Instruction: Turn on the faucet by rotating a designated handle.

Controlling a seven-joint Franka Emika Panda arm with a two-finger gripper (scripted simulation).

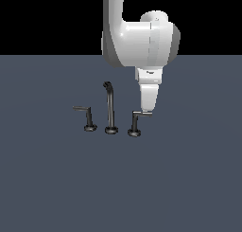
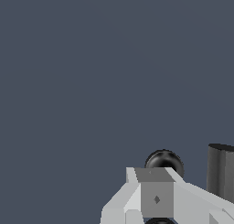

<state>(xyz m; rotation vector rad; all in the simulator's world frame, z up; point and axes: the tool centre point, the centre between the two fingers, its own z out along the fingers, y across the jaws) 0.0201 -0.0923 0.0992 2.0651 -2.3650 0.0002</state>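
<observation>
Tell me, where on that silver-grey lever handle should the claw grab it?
Probably the lever arm itself, near its free end, coming down from above. The designated handle has a thin upright post, and its lever sticks out sideways, so turning is easiest there. The gripper already hangs right there.

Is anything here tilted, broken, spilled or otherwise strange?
Nothing stands out. The spout and both handles stand upright in a row, unbroken; the gripper sits at the designated handle. No spill shows.
</observation>
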